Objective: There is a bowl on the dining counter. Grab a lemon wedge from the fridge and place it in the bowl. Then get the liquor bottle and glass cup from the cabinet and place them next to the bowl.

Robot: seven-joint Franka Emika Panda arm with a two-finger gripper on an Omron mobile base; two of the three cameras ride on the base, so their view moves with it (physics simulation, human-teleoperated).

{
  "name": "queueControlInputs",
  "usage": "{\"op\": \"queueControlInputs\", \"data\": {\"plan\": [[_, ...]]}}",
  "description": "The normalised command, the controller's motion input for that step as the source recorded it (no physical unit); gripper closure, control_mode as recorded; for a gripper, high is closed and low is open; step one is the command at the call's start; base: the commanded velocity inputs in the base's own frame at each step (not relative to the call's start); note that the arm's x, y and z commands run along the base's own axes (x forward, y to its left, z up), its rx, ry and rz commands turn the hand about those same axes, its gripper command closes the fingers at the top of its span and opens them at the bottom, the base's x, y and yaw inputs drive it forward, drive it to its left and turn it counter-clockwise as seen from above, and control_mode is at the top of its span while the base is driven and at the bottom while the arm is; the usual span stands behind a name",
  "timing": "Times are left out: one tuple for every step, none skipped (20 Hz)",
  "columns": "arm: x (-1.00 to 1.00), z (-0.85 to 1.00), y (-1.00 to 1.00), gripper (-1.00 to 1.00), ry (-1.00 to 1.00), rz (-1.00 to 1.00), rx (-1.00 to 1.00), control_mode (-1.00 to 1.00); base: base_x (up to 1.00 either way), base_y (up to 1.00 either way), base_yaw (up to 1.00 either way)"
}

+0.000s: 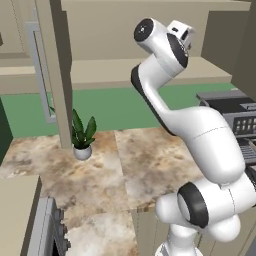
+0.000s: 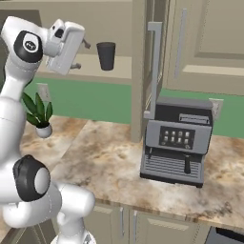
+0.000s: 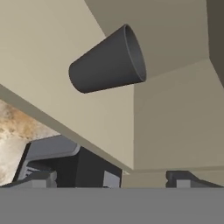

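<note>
Jaws wide open and holding nothing, since I'm lining the gripper (image 2: pixel 81 55) up for the glass cup (image 2: pixel 106 55). That cup is standing upright on the plain shelf (image 2: pixel 119 71) inside the open cabinet (image 1: pixel 100 30), a bit beyond my fingertips (image 3: pixel 41 178). I've got the hand up at shelf height and rolled over, so the cup looks tipped sideways in the hand view, but it isn't. Below it on the table (image 2: pixel 109 157) sit the coffee machine (image 2: pixel 177 142) and a little potted plant (image 2: pixel 40 116). My guess is straight in, then close around the cup's side.
</note>
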Motion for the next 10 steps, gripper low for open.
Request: {"op": "queueControlInputs", "data": {"plan": [[0.24,-0.07,0.0,-1.0,0.0,0.0,0.0,-1.0,0.0,0.0,0.0],[0.3,-0.07,0.0,-1.0,0.0,0.0,0.0,-1.0,0.0,0.0,0.0],[0.31,-0.04,0.0,-1.0,0.0,0.0,0.0,-1.0,0.0,0.0,0.0],[0.32,-0.01,0.0,-1.0,0.0,0.0,0.0,-1.0,0.0,0.0,0.0],[0.35,-0.01,0.0,-1.0,0.0,0.01,0.0,-1.0,0.0,0.0,0.0],[0.3,0.0,0.0,-1.0,0.0,0.01,0.0,-1.0,0.0,0.0,0.0],[0.29,0.0,0.0,-1.0,0.0,0.02,0.0,-1.0,0.0,0.0,0.0],[0.26,0.0,0.0,-1.0,-0.01,0.03,0.0,-1.0,0.0,0.0,0.0],[0.24,0.0,0.0,-1.0,-0.02,0.03,0.0,-1.0,0.0,0.0,0.0],[0.25,0.0,0.0,-1.0,-0.02,0.04,0.0,-1.0,0.0,0.0,0.0]]}}
